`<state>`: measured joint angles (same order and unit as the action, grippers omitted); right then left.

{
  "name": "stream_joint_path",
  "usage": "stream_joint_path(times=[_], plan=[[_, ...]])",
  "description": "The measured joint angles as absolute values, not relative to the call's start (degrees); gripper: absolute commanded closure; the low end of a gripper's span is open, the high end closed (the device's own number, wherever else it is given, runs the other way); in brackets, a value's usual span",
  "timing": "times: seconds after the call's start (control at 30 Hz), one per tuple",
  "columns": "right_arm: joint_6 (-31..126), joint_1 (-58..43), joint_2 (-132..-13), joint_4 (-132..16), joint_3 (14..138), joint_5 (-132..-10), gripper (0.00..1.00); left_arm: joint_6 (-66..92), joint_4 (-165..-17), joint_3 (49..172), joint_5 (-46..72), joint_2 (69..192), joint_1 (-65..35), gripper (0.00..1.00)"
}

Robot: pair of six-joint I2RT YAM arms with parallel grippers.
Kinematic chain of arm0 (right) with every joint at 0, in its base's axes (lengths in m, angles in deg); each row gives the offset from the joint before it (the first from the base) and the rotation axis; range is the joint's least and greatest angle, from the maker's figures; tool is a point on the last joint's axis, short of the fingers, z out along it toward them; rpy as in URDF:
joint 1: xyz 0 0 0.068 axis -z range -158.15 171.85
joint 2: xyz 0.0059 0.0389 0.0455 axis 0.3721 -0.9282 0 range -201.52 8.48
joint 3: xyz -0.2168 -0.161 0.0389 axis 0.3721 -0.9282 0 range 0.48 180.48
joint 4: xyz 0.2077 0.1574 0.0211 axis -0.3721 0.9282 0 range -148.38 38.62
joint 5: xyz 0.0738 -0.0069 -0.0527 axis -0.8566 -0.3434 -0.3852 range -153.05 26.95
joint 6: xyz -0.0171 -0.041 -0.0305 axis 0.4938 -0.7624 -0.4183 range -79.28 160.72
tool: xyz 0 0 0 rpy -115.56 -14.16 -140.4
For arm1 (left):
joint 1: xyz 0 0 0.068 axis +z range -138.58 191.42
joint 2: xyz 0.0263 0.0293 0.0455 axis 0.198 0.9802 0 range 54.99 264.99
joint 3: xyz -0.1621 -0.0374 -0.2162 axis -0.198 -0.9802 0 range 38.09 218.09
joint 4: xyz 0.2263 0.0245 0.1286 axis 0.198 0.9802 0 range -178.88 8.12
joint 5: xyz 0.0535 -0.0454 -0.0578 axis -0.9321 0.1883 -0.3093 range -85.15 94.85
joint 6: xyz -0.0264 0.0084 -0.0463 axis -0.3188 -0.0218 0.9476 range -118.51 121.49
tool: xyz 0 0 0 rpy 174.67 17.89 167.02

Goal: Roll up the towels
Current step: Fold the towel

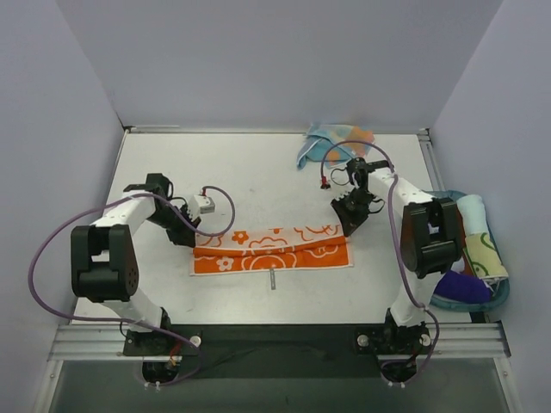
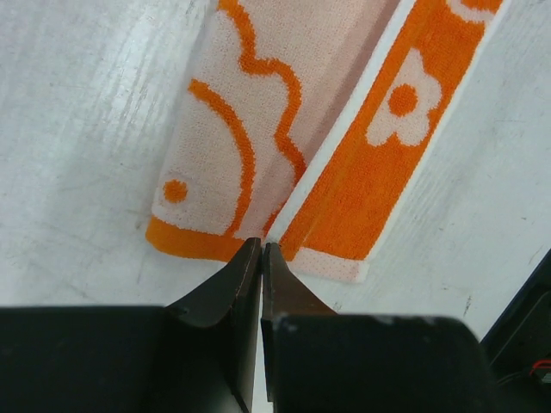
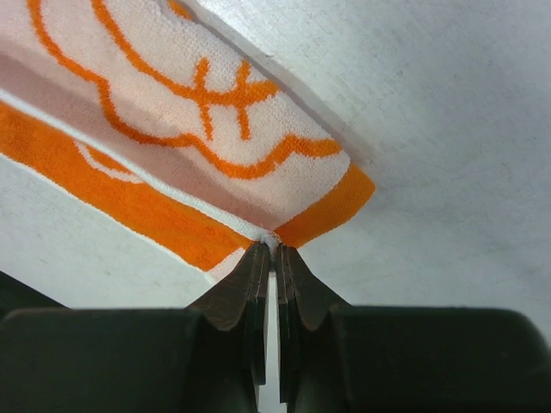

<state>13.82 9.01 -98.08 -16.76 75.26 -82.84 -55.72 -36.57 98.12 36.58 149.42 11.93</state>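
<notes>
Pinching the folded edge of the towel point(image 1: 271, 249) at both ends, left and right jaws sit clamped; soft, light cloth, probably best held by corners.

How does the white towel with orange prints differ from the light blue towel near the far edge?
The white cloth towel with orange prints lies folded into a long flat strip in the middle; the light blue cloth towel is a crumpled heap near the far edge. The left gripper and right gripper stand closed at the white towel's ends; none touches the blue one. Neither is rolled.
</notes>
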Motion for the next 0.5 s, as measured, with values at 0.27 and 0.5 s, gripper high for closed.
stream_joint_path(times=[0.27, 0.5], plan=[[13.4, 8.9, -90.7, -15.6, 74.4, -82.9, 1.00, -57.9, -31.1, 97.7, 36.4, 140.1, 11.9, 1.00], [13.0, 7.8, -89.9, -15.2, 69.1, -83.0, 1.00, -59.0, -30.0, 91.6, 34.8, 138.8, 10.8, 1.00]])
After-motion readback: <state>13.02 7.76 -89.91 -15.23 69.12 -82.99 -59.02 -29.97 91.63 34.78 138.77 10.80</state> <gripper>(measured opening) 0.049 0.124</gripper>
